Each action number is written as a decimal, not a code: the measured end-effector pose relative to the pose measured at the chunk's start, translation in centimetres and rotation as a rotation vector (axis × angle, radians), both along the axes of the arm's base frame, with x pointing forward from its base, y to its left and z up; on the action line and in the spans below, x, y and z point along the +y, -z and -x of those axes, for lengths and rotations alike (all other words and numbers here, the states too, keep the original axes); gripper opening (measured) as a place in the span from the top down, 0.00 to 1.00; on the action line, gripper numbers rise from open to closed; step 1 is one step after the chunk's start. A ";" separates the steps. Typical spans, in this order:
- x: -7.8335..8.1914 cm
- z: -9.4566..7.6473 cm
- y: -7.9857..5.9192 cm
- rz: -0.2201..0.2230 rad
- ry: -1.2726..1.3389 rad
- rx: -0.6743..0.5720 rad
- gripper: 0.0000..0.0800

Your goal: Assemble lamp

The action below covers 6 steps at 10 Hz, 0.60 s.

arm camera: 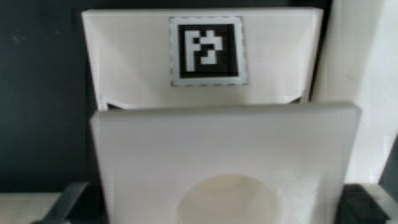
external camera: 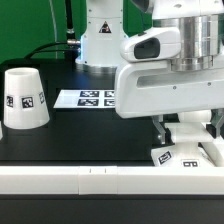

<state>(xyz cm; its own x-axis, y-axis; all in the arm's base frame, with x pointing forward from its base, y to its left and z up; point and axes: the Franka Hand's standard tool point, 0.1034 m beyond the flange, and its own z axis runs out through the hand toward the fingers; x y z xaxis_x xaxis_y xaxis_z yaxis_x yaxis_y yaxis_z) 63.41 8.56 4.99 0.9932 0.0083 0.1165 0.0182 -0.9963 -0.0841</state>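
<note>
The step in hand, as I judge it, is moving the already gripped base (external camera: 185, 152), which lies on the black desk (external camera: 90, 135) in the lower right of the exterior view, just behind the long white rail (external camera: 60, 182). The end effector (external camera: 187, 130) is down over it, fingers spread to either side. They already press on it. To do this well, keep the grip square on opposite flat edges, centred, so the part does not twist, and lift clear of the rail.

The tapered shade (external camera: 24, 98) stands narrow end up at centre left, well apart. The base is white, with a raised square block on a flared foot. The wrist view shows one black-and-white tag (arm camera: 210, 50) on its face.
</note>
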 end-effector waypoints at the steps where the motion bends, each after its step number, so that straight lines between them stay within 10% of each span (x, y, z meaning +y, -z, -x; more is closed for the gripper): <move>1: 0.2 0.0 0.0 -0.001 0.002 0.003 0.33; 6: 0.2 -0.1 0.0 0.000 0.002 0.011 0.24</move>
